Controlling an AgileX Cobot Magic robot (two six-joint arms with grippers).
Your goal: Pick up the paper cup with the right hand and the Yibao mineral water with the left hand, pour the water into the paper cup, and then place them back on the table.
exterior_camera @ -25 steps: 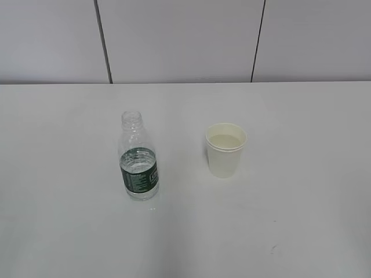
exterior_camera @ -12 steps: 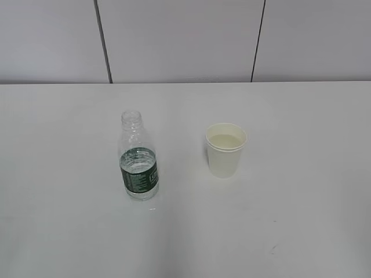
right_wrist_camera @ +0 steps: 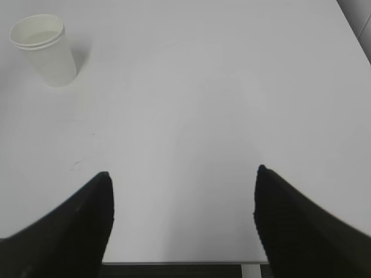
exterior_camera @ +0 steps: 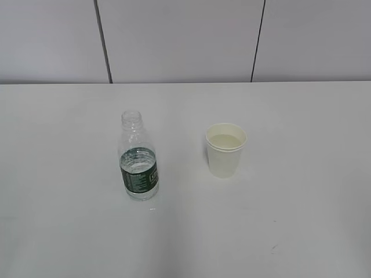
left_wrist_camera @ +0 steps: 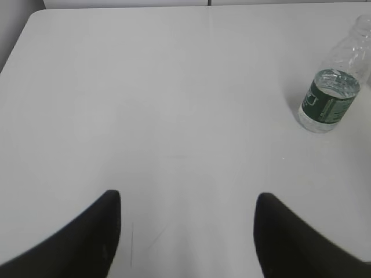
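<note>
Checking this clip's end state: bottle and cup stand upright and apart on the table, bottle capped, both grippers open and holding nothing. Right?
One error: the Yibao mineral water has no cap; the exterior view shows its open neck. The rest holds: paper cup upright and apart on the table, left gripper and right gripper open, empty.

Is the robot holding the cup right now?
No, the cup stands alone on the table, and the right gripper hangs open and empty far from it.

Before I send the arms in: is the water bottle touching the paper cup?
Apart. The exterior view shows bare table between the water bottle and the paper cup, both standing upright.
</note>
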